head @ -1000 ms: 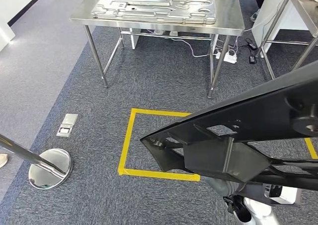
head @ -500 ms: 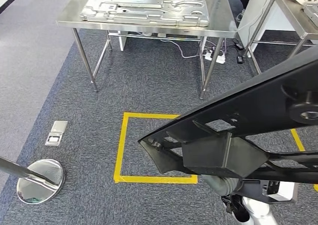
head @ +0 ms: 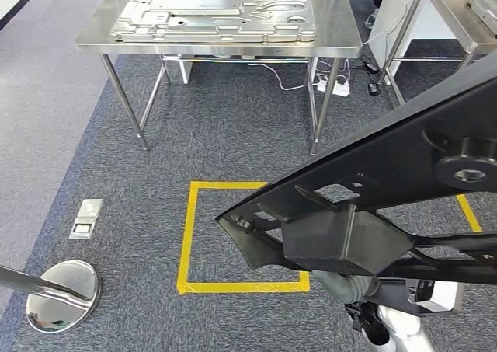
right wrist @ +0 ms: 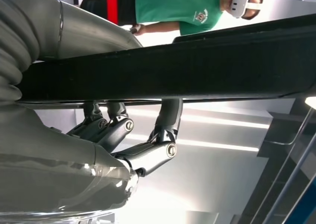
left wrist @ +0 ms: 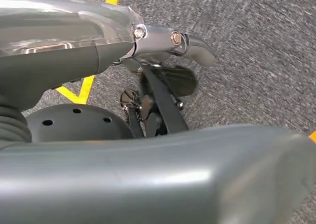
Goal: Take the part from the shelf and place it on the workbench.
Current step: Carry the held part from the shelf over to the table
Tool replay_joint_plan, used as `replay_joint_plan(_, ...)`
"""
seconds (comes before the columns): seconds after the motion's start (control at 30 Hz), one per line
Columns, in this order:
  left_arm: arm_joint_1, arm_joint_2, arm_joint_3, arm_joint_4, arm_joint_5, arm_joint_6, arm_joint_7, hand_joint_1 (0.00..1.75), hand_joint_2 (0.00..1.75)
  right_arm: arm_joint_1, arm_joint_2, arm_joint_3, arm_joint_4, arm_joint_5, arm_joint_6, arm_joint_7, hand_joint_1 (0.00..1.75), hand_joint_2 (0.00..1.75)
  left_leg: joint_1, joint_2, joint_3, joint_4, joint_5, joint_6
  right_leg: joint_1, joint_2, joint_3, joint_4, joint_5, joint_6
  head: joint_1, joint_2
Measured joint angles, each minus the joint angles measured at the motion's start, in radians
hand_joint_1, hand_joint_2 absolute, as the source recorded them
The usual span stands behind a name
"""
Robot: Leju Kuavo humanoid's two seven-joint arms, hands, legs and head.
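Part (head: 375, 204) before workbench (head: 345, 37); metal panel (head: 213, 19) on workbench.

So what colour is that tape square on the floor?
Yellow. The tape square on the grey carpet shows best in the head view.

Industrial test lab or workshop set up in an office-type room. Grey carpet tile floor (head: 246, 142) with a floor socket box (head: 86, 217) at 9 o'clock. Yellow tape square (head: 193, 235) marks a standing spot at centre. Stainless steel workbench (head: 328, 37) at 12 o'clock carries a stamped sheet-metal panel (head: 213, 19); power strip and cables (head: 337, 88) lie under it. Second steel table (head: 451, 18) at 2 o'clock. Round chrome stand base (head: 61, 294) at 8 o'clock. Right wrist view: person in a green shirt (right wrist: 178, 6) wearing a headset, bright ceiling light strips behind.
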Motion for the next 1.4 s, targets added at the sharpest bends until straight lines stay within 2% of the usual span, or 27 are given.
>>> replay_joint_plan(0.07, 0.000, 0.001, 0.000, 0.000, 0.000, 0.000, 0.000, 0.00, 1.75, -0.002, 0.002, 0.000, 0.001, 0.000, 0.000, 0.000, 1.75, 1.75, -0.002, -0.003, 0.043, -0.112, 0.063, 0.008, 0.000, 0.002, 0.016, -0.001, -0.013, 0.008, 0.000, 0.000)
replay_joint_plan(0.1, 0.000, 0.001, 0.000, 0.000, 0.000, 0.000, 0.000, 0.00, 1.75, -0.003, 0.003, 0.000, 0.001, 0.000, 0.000, 0.000, 1.75, 1.75, -0.004, -0.004, 0.056, -0.143, 0.069, 0.014, 0.001, 0.003, 0.018, -0.001, -0.016, 0.013, 0.000, 0.000)
replay_joint_plan(0.17, 0.000, 0.001, 0.000, 0.000, 0.000, 0.000, 0.000, 0.00, 1.75, -0.004, 0.004, 0.001, 0.003, 0.000, 0.000, 0.000, 1.75, 1.75, -0.009, -0.005, 0.063, -0.161, 0.059, 0.025, 0.002, 0.005, 0.019, -0.005, -0.019, 0.024, 0.000, 0.000)
replay_joint_plan(0.23, 0.001, 0.001, 0.000, 0.000, 0.000, 0.000, 0.000, 0.00, 1.75, -0.004, 0.005, 0.001, 0.003, 0.000, 0.000, 0.000, 1.75, 1.75, -0.005, -0.004, 0.071, -0.173, 0.055, 0.036, 0.001, 0.003, 0.024, -0.006, -0.027, 0.035, 0.001, 0.000)
replay_joint_plan(0.27, 0.001, 0.002, 0.000, 0.000, 0.000, 0.000, -0.001, 0.00, 1.75, -0.005, 0.005, 0.001, 0.004, 0.000, 0.000, 0.000, 1.75, 1.75, -0.003, -0.003, 0.078, -0.179, 0.055, 0.042, 0.000, 0.002, 0.018, 0.013, -0.040, 0.039, 0.001, 0.000)
replay_joint_plan(0.3, 0.000, 0.002, 0.000, 0.000, 0.001, 0.000, -0.001, 0.00, 1.75, -0.006, 0.005, 0.001, 0.004, 0.000, 0.000, 0.000, 1.75, 1.75, -0.001, -0.002, 0.084, -0.184, 0.053, 0.047, 0.000, 0.001, 0.000, 0.052, -0.060, 0.042, 0.001, 0.000)
replay_joint_plan(0.37, -0.002, 0.002, 0.000, 0.000, 0.000, 0.000, -0.001, 0.00, 1.75, -0.004, 0.005, 0.002, 0.006, 0.001, 0.000, 0.000, 1.75, 1.75, -0.002, 0.000, 0.092, -0.186, 0.047, 0.055, 0.000, -0.001, -0.072, 0.181, -0.109, 0.044, 0.001, 0.000)
replay_joint_plan(0.4, -0.002, 0.002, 0.000, 0.000, 0.000, 0.000, -0.001, 0.00, 1.75, -0.002, 0.005, 0.002, 0.007, 0.001, 0.000, 0.000, 1.75, 1.75, -0.003, 0.000, 0.096, -0.186, 0.043, 0.057, 0.000, -0.001, -0.109, 0.237, -0.120, 0.045, 0.001, 0.000)
replay_joint_plan(0.43, -0.001, 0.002, 0.000, 0.000, 0.000, 0.000, -0.001, 0.00, 1.75, 0.000, 0.005, 0.002, 0.007, 0.001, 0.000, 0.000, 1.75, 1.75, -0.004, 0.000, 0.102, -0.185, 0.039, 0.057, 0.000, -0.001, -0.133, 0.264, -0.112, 0.046, 0.001, 0.000)
replay_joint_plan(0.47, 0.000, 0.002, 0.000, 0.000, 0.000, 0.000, -0.001, 0.00, 1.75, 0.001, 0.004, 0.002, 0.008, 0.001, 0.000, 0.000, 1.75, 1.75, -0.004, 0.000, 0.109, -0.185, 0.033, 0.056, 0.000, -0.002, -0.138, 0.251, -0.083, 0.047, 0.001, 0.000)
replay_joint_plan(0.53, 0.002, 0.002, 0.000, 0.000, 0.001, 0.001, -0.001, 0.00, 1.75, 0.001, 0.004, 0.002, 0.008, 0.000, 0.000, 0.000, 1.75, 1.75, -0.004, -0.001, 0.129, -0.185, 0.019, 0.049, 0.000, -0.005, -0.101, 0.138, 0.003, 0.044, 0.001, 0.000)
replay_joint_plan(0.57, 0.001, 0.002, 0.000, 0.000, 0.001, 0.001, -0.001, 0.00, 1.75, 0.001, 0.004, 0.002, 0.009, 0.000, 0.000, 0.000, 1.75, 1.75, -0.005, -0.001, 0.136, -0.184, 0.012, 0.044, 0.003, -0.008, -0.079, 0.081, 0.032, 0.041, 0.001, 0.000)
replay_joint_plan(0.6, 0.000, 0.002, 0.000, 0.000, 0.001, 0.001, 0.000, 0.00, 1.75, 0.001, 0.004, 0.002, 0.009, 0.000, 0.000, -0.001, 1.75, 1.75, -0.006, -0.001, 0.139, -0.184, 0.007, 0.038, 0.005, -0.010, -0.063, 0.041, 0.044, 0.036, 0.001, 0.000)
replay_joint_plan(0.67, -0.002, 0.002, 0.000, 0.000, 0.001, 0.001, 0.000, 0.00, 1.75, 0.003, 0.003, 0.001, 0.008, -0.003, 0.001, -0.002, 1.75, 1.75, -0.008, 0.001, 0.140, -0.186, 0.003, 0.030, 0.010, -0.010, -0.056, 0.016, 0.036, 0.026, 0.002, 0.000)
replay_joint_plan(0.77, -0.004, 0.002, 0.000, 0.000, 0.001, 0.002, 0.000, 0.00, 1.75, 0.005, 0.003, -0.001, 0.005, -0.008, 0.001, -0.005, 1.75, 1.75, -0.007, 0.002, 0.140, -0.172, -0.013, 0.017, 0.003, -0.007, -0.046, 0.007, 0.028, 0.009, 0.001, 0.000)
replay_joint_plan(0.83, -0.005, 0.002, 0.000, 0.000, 0.001, 0.002, 0.000, 0.00, 1.75, 0.005, 0.003, -0.001, 0.004, -0.010, 0.001, -0.007, 1.75, 1.75, -0.005, 0.000, 0.094, -0.079, -0.055, 0.007, -0.001, -0.009, -0.035, 0.004, 0.021, -0.001, 0.000, 0.000)
replay_joint_plan(0.9, -0.003, 0.002, 0.000, 0.000, 0.001, 0.002, 0.000, 0.00, 1.75, 0.008, 0.002, -0.002, 0.004, -0.011, 0.001, -0.010, 1.75, 1.75, -0.003, -0.001, 0.015, 0.051, -0.094, 0.001, -0.001, -0.008, -0.025, 0.004, 0.011, -0.005, -0.001, 0.000)
replay_joint_plan(0.93, -0.001, 0.002, 0.000, 0.000, 0.001, 0.002, 0.000, 0.00, 1.75, 0.011, 0.002, -0.002, 0.004, -0.012, 0.001, -0.012, 1.75, 1.75, -0.002, -0.001, -0.013, 0.085, -0.092, 0.001, 0.000, -0.006, -0.018, 0.004, 0.005, -0.005, -0.001, 0.000)
replay_joint_plan(0.97, 0.001, 0.002, 0.000, 0.000, 0.001, 0.002, 0.000, 0.00, 1.75, 0.013, 0.002, -0.003, 0.004, -0.012, 0.002, -0.014, 1.75, 1.75, -0.003, -0.001, -0.023, 0.084, -0.069, 0.003, 0.000, -0.004, -0.009, 0.004, -0.002, -0.005, -0.001, 0.000)
replay_joint_plan(1.03, 0.003, 0.002, 0.000, 0.000, 0.000, 0.002, 0.000, 0.00, 1.75, 0.017, 0.002, -0.004, 0.003, -0.014, 0.003, -0.018, 1.75, 1.75, -0.006, -0.002, 0.002, -0.018, 0.020, 0.015, 0.002, -0.001, 0.015, 0.003, -0.018, -0.002, -0.001, 0.000)
replay_joint_plan(1.07, 0.003, 0.002, 0.001, 0.000, 0.000, 0.002, 0.000, 0.00, 1.75, 0.017, 0.002, -0.005, 0.003, -0.014, 0.004, -0.019, 1.75, 1.75, -0.010, -0.003, 0.022, -0.072, 0.056, 0.024, 0.003, -0.001, 0.026, 0.002, -0.026, 0.001, -0.001, 0.000)
replay_joint_plan(1.1, 0.003, 0.003, 0.001, 0.000, 0.001, 0.003, 0.000, 0.00, 1.75, 0.017, 0.002, -0.006, 0.003, -0.014, 0.004, -0.020, 1.75, 1.75, -0.014, -0.004, 0.040, -0.118, 0.075, 0.033, 0.003, 0.000, 0.033, 0.001, -0.033, 0.007, 0.000, 0.000)
replay_joint_plan(1.17, 0.002, 0.005, 0.001, 0.000, 0.001, 0.003, 0.000, 0.00, 1.75, 0.020, 0.002, -0.009, 0.001, -0.015, 0.005, -0.021, 1.75, 1.75, -0.021, -0.005, 0.057, -0.154, 0.068, 0.046, 0.002, 0.001, 0.037, -0.003, -0.035, 0.019, 0.000, 0.000)
replay_joint_plan(1.23, 0.002, 0.005, 0.001, 0.000, 0.001, 0.003, -0.001, 0.00, 1.75, 0.024, 0.000, -0.014, -0.002, -0.016, 0.006, -0.022, 1.75, 1.75, -0.019, -0.007, 0.074, -0.180, 0.060, 0.052, 0.000, -0.001, 0.041, 0.001, -0.029, 0.032, 0.000, 0.000)
replay_joint_plan(1.3, 0.003, 0.005, 0.001, 0.000, 0.001, 0.003, -0.001, 0.00, 1.75, 0.024, -0.002, -0.020, -0.004, -0.017, 0.008, -0.024, 1.75, 1.75, -0.012, -0.008, 0.099, -0.198, 0.056, 0.058, 0.001, -0.002, 0.031, 0.042, -0.044, 0.039, 0.001, 0.000)
replay_joint_plan(1.33, 0.003, 0.004, 0.001, 0.000, 0.001, 0.003, -0.001, 0.00, 1.75, 0.025, -0.004, -0.022, -0.004, -0.018, 0.010, -0.025, 1.75, 1.75, -0.010, -0.008, 0.109, -0.203, 0.053, 0.061, 0.001, -0.003, 0.009, 0.086, -0.064, 0.041, 0.002, 0.000)
replay_joint_plan(1.4, 0.003, 0.003, 0.001, 0.000, 0.001, 0.003, -0.001, 0.00, 1.75, 0.030, -0.007, -0.026, -0.004, -0.022, 0.016, -0.027, 1.75, 1.75, -0.010, -0.008, 0.122, -0.205, 0.042, 0.065, 0.001, -0.003, -0.068, 0.202, -0.111, 0.046, 0.002, 0.000)
